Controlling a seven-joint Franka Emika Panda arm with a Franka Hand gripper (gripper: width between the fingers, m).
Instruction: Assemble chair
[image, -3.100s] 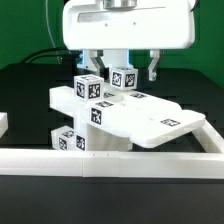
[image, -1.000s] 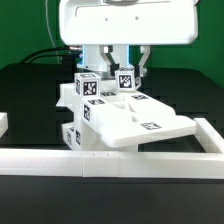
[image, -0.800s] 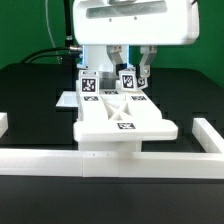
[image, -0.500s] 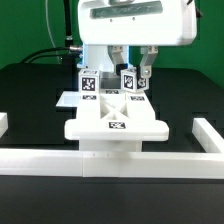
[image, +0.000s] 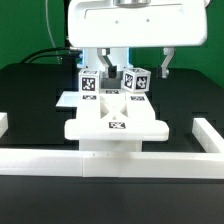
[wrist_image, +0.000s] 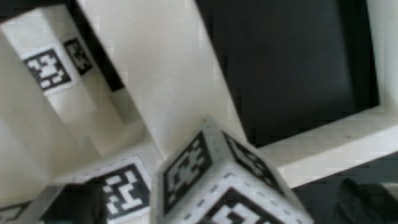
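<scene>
The chair assembly (image: 117, 118) rests against the white border wall (image: 110, 162) at the near middle of the table, its seat slab flat and its long axis running front to back in the exterior view. The gripper (image: 130, 68) hangs directly above the tagged cubes (image: 132, 80) at the far side, jaws spread wide, apparently holding nothing. The wrist view shows tagged cubes and white parts of the assembly, and the arm does not hide the assembly's far edge.

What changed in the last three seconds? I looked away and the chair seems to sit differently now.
The chair turned from an angled pose to lie flat and square against the border wall. The gripper then opened and let go; its jaws now stand spread apart above the tagged cubes. The border wall and black table stayed put.
</scene>
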